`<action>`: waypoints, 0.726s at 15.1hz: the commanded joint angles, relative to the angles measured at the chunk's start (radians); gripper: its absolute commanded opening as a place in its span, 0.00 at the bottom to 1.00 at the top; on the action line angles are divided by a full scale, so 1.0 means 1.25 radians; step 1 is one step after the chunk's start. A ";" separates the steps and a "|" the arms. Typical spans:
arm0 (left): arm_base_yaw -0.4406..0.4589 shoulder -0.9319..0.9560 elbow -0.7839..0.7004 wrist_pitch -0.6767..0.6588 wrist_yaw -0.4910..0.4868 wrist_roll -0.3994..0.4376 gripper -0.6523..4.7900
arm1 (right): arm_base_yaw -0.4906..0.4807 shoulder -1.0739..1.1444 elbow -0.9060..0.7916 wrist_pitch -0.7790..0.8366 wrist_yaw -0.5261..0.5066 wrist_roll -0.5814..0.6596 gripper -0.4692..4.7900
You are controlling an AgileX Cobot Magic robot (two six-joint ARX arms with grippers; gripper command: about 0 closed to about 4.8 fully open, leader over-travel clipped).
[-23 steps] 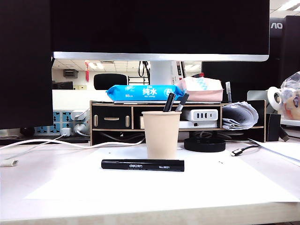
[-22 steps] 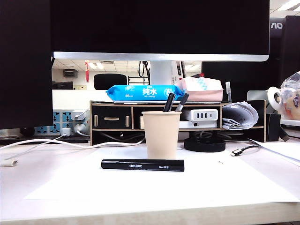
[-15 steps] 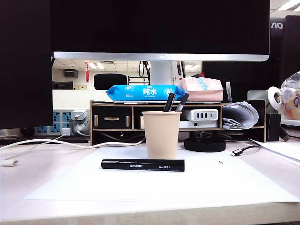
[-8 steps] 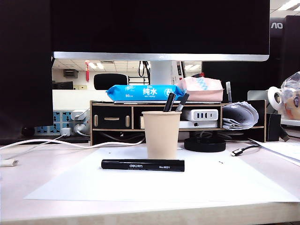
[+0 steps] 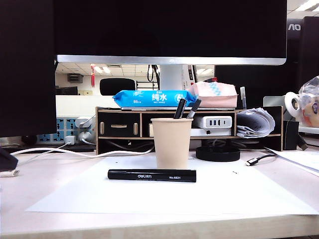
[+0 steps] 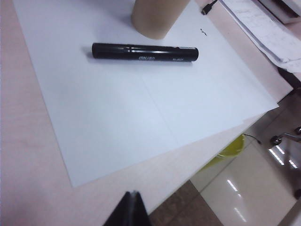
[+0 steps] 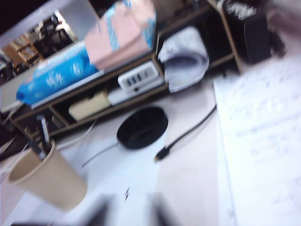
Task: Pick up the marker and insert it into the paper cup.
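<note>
The black marker (image 5: 151,175) (image 6: 145,52) lies flat on a white sheet (image 5: 149,199), just in front of the beige paper cup (image 5: 172,143) (image 6: 157,16) (image 7: 47,179). Two dark pens (image 5: 180,108) stand in the cup. My left gripper (image 6: 133,207) is shut with nothing in it, hovering over the table's front edge, well short of the marker. A dark bit of that arm (image 5: 5,159) shows at the far left of the exterior view. My right gripper (image 7: 131,214) is blurred, its fingers (image 7: 101,212) apart and empty, to the right of the cup.
Behind the cup stands a black desk organiser (image 5: 119,124) with a blue wipes pack (image 5: 152,98) on top, under a large monitor. A black round disc (image 5: 217,153) (image 7: 142,127) and a black cable (image 5: 256,160) lie right of the cup. Printed papers (image 7: 263,141) cover the right side.
A dark part of the left arm has come into the exterior view at the far left edge. Marker and cup have not moved.
</note>
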 commanded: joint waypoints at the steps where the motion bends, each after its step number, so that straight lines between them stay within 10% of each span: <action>1: 0.001 0.000 -0.002 0.068 -0.005 0.123 0.11 | 0.002 0.000 -0.002 0.001 -0.139 0.003 0.08; 4: 0.001 0.000 -0.002 0.126 -0.020 0.134 0.11 | 0.066 0.000 0.018 -0.005 -0.262 0.025 0.08; 11: 0.001 0.000 -0.002 0.181 -0.020 0.135 0.11 | 0.222 0.157 0.105 -0.023 -0.244 -0.011 0.08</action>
